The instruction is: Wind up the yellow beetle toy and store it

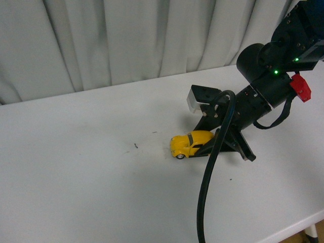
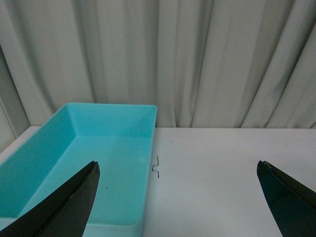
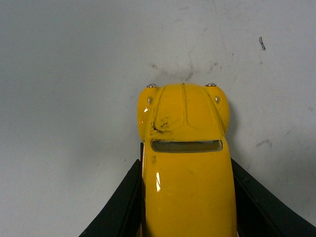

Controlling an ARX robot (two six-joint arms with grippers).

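The toy [image 1: 191, 144] is clasped by the right gripper [image 1: 201, 143], one black finger pressed against each flank, and it is seen standing on its wheels on the white table [image 1: 91, 177]. From the right wrist, the toy [image 3: 185, 123] is viewed from above. Its rear half is held between the fingers [image 3: 126, 197], while its rounded end with two small lights projects past the fingertips. Dark scuffs are visible on the yellow paint near the window. A black cable [image 1: 207, 192] is draped from the right arm in front of the gripper.

The left gripper [image 2: 177, 165] is spread wide, and nothing is held between its fingers [image 2: 64, 205]. A teal bin [image 2: 44, 148] is seen ahead of it on the table [image 2: 232, 168], partly covered by one finger. A small dark mark [image 2: 156, 168] lies just beside the bin's wall, ahead of the gap between the fingers. Further ahead, a pale curtain [image 2: 197, 59] is hung behind the table.
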